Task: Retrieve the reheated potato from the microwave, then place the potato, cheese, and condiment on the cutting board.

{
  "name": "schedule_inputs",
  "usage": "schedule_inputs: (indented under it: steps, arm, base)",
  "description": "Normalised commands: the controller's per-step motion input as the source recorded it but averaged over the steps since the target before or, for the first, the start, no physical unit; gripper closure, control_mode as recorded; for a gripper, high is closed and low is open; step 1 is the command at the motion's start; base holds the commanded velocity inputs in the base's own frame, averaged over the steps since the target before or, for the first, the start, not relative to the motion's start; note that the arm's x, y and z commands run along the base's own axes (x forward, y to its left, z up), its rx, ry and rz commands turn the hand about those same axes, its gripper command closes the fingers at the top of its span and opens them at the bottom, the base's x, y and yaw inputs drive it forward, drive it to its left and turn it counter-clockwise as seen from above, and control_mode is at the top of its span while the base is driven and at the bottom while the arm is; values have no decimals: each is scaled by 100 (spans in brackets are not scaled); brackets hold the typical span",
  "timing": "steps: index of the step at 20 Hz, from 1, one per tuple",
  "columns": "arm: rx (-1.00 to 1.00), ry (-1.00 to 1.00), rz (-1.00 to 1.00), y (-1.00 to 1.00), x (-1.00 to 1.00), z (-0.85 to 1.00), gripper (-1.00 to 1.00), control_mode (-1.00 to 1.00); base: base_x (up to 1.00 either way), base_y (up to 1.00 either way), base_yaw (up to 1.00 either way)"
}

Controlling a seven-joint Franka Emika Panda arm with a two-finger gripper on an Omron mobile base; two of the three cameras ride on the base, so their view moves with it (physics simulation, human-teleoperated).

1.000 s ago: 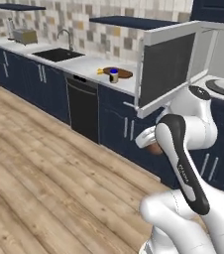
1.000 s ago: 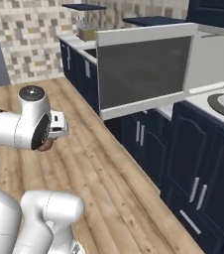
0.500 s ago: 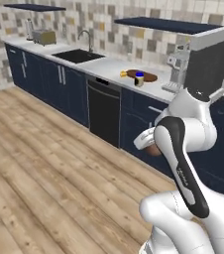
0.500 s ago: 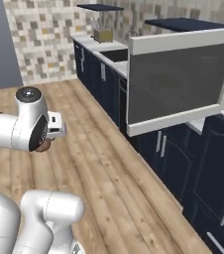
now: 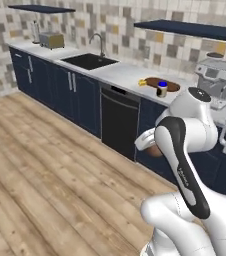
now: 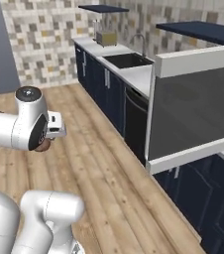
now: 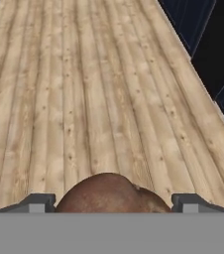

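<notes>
Potato (image 7: 110, 193) sits between the two finger tips of the gripper (image 7: 111, 202) in the hand view, a reddish-brown lump with a dark finger (image 7: 34, 202) against each flank, so the claw is clamped on it with its jaws standing wide. Below it runs the plank floor (image 7: 84, 99), with dark blue cabinet fronts (image 7: 210, 44) along one edge. From the left base view the same lump shows as a brown patch (image 5: 155, 150) tucked under the white hand, held out over the floor in front of the black dishwasher (image 5: 119, 122). On the white counter (image 5: 120, 75) beyond lies the cutting board (image 5: 172, 86), with the condiment (image 5: 161, 89) standing on its near edge and the cheese (image 5: 143, 82) just beside its left end. A sink (image 5: 89, 61) sits farther left, a toaster (image 5: 51, 40) at the far end, and a steel coffee machine (image 5: 212, 80) to the right of the board. In the right base view the microwave's door (image 6: 196, 116) hangs open, its dark glass facing the room, and the potato (image 6: 43, 146) peeks out beneath the hand.
</notes>
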Motion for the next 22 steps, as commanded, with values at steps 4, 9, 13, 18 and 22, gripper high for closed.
schedule_inputs:
  steps: [4,9,13,18,22]
  arm:
    - [0,0,0,0,0,0,100,100]
    - [0,0,0,0,0,0,100,100]
    - [0,0,0,0,0,0,100,100]
    - [0,0,0,0,0,0,100,100]
    - [0,0,0,0,0,0,100,100]
  base:
    - [85,13,0]
    - [73,15,-16]
    - [66,17,-27]
    - [65,17,-29]
    - [62,18,-34]
